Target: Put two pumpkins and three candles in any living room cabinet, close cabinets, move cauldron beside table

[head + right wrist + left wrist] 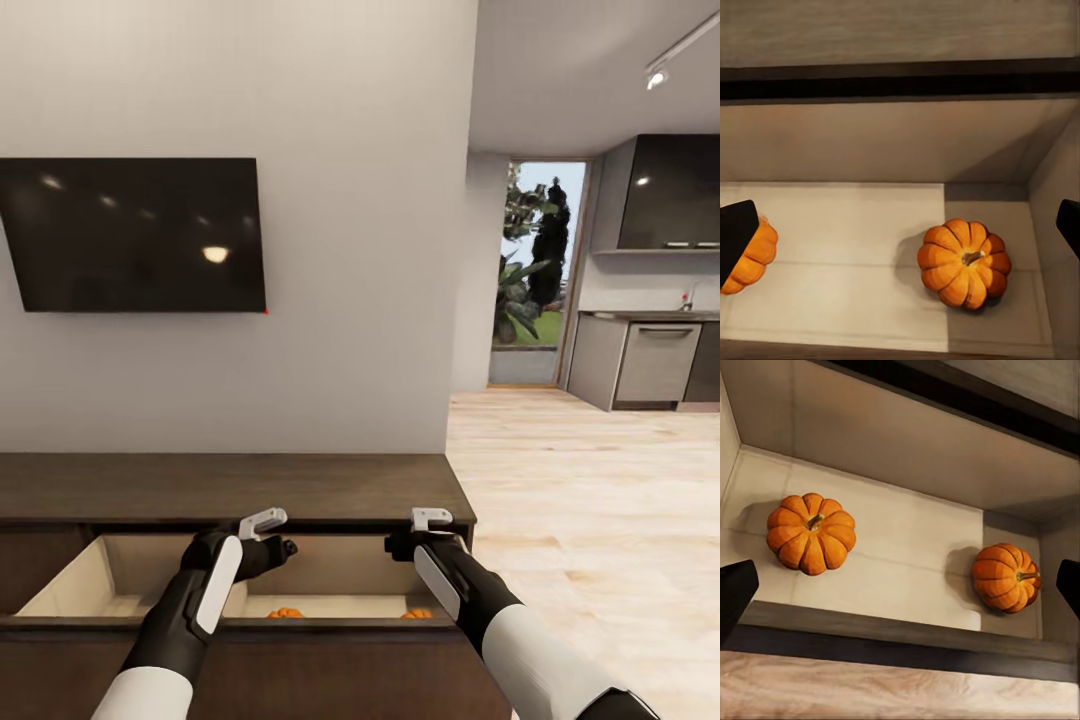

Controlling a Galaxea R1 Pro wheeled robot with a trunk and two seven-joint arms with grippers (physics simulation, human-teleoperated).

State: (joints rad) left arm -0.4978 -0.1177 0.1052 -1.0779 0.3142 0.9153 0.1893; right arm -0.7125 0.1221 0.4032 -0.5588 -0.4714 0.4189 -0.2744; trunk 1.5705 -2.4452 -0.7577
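Left pincer (268, 532) and right pincer (428, 530) both spread, empty, over open dark-brown wooden cabinet drawer (300, 625), two orange ribbed pumpkins (811, 533) (1005, 577) lay well apart inside.

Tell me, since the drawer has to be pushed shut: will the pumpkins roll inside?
Probably only a little. Both pumpkins look squat and ribbed, so they should resist rolling. The pale drawer floor looks smooth, so they might slide.

I have both arms reaching forward and down side by side, black forearms with white panels angled inward, the left gripper (268, 527) and the right gripper (432, 522) level with each other, each with its jaws spread wide and holding nothing.
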